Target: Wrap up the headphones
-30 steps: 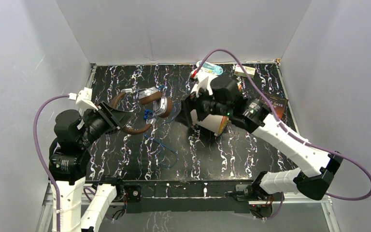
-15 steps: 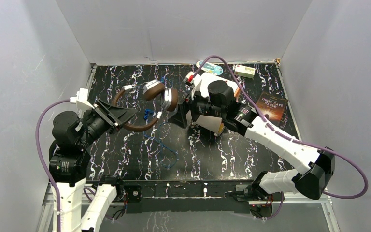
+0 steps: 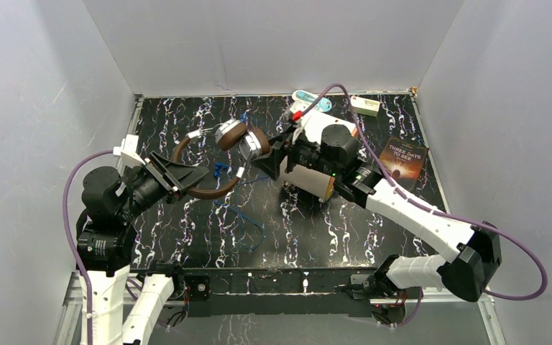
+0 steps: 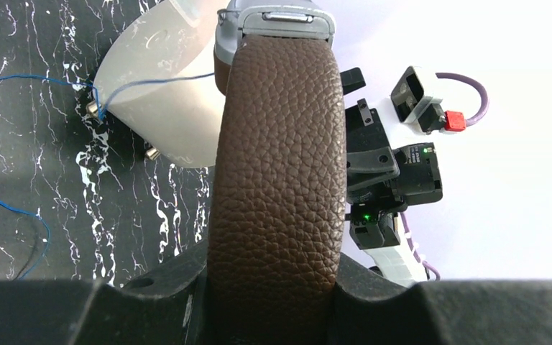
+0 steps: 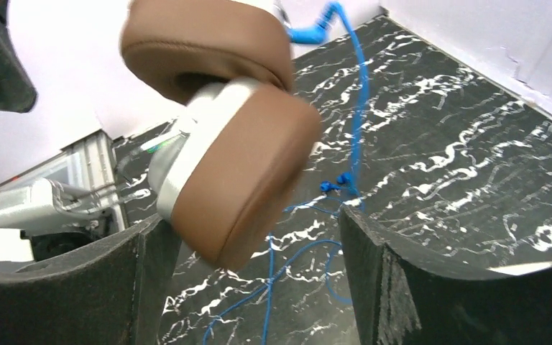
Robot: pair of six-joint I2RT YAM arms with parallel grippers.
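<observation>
One tabletop (image 3: pixel 374 230), black with white veining, carried everything listed here.

Two grippers worked above it. The left gripper (image 3: pixel 189 175) had its jaws clamped on the padded headband. This held the headphones (image 3: pixel 251 142) clear of the tabletop over its far-left part, with the ear cups offered toward the other side. The right gripper (image 3: pixel 267 159) had its jaws spread wide with one brown cushion at their mouth. It looked lined up to take that cup, though I could make out no contact.

One cream cylinder (image 3: pixel 309 180) sat beneath the right wrist and was not in play.

One thin blue cable (image 3: pixel 248 219) hung from the cups and trailed loose over the tabletop. I judged the wrap not yet begun.

Compared with a second before, the cups had swung up and rightward. The right gripper had come from apart to just beside them. The left hold was unchanged.
</observation>
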